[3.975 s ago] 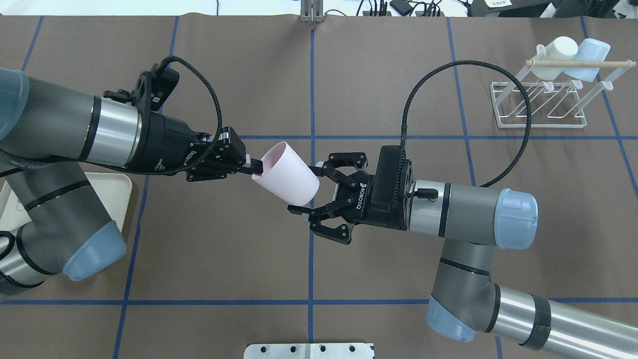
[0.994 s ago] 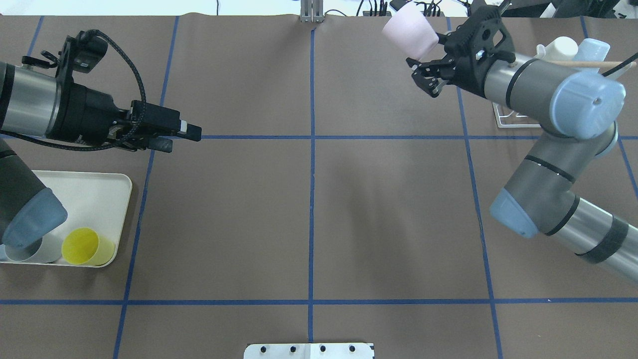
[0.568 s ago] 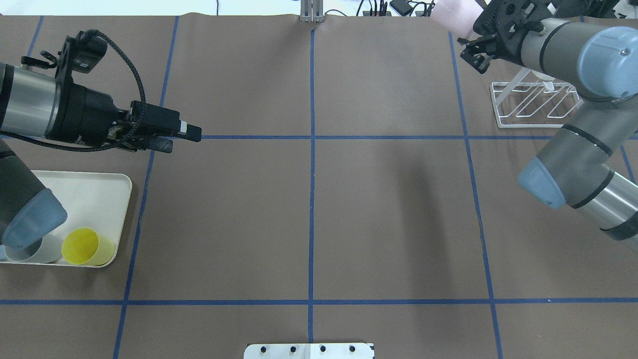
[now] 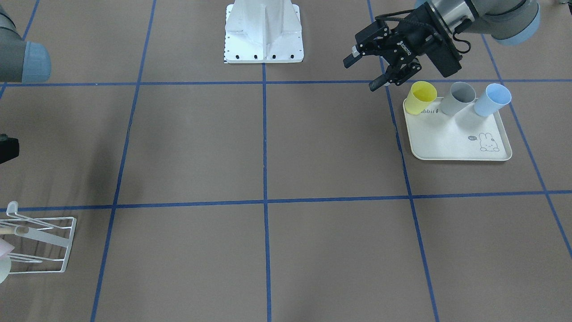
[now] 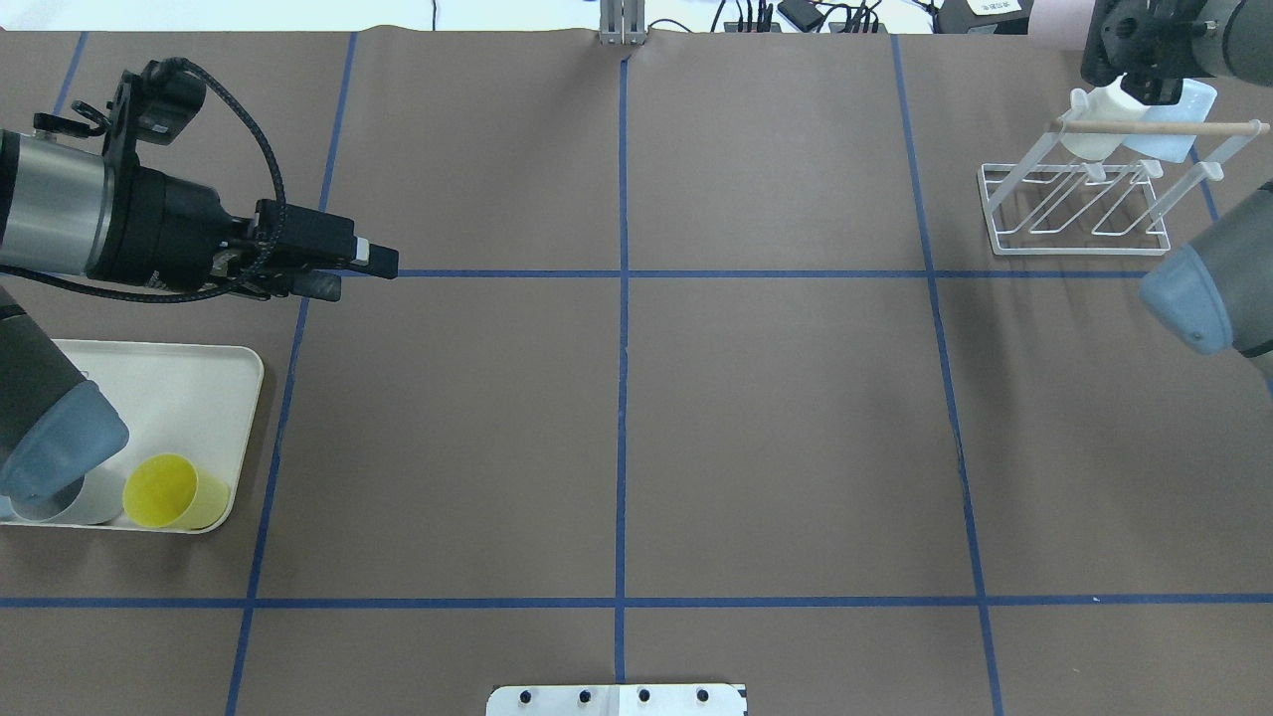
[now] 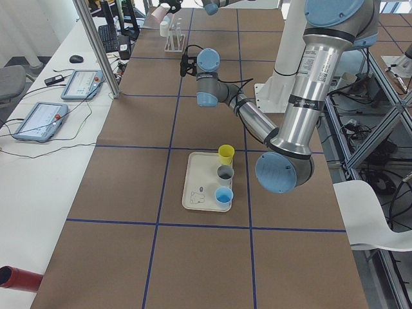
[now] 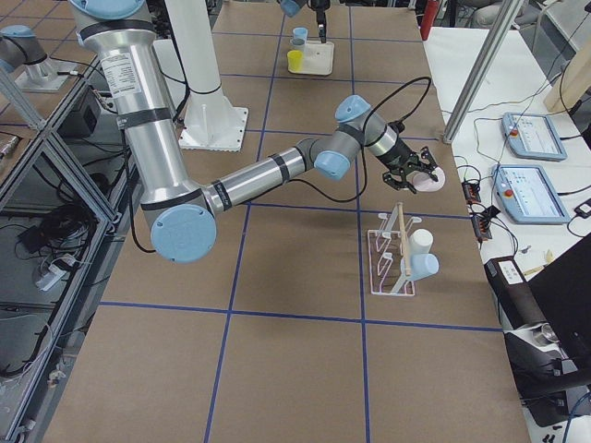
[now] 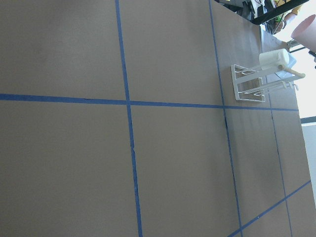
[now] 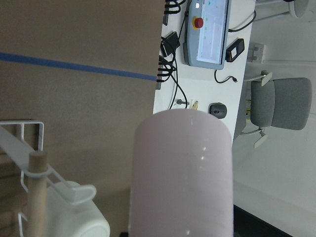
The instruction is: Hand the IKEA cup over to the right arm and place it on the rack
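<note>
The IKEA cup (image 9: 181, 173), pale pink, fills the right wrist view with my right gripper (image 7: 420, 173) shut on it. It shows again as the pink cup (image 5: 1060, 22) at the table's far right edge, in the air just beyond the left end of the rack (image 5: 1079, 214). The white wire rack (image 7: 392, 263) carries a white cup (image 5: 1102, 121) and a light blue cup (image 5: 1180, 125) under its wooden rod (image 9: 35, 197). My left gripper (image 4: 362, 74) stands open and empty above the table, next to the tray.
The cream rabbit-print tray (image 4: 456, 138) holds a yellow cup (image 4: 422, 96), a grey cup (image 4: 461, 95) and a light blue cup (image 4: 492, 99). The left arm's elbow (image 5: 60, 447) hangs over that tray. Tablets and cables (image 7: 531, 138) lie on the white bench past the rack.
Since the hand-over at mid-table, my left gripper has let go and drawn back left. Over the last second my right gripper carried the pink cup rightward to the rack's far side.
</note>
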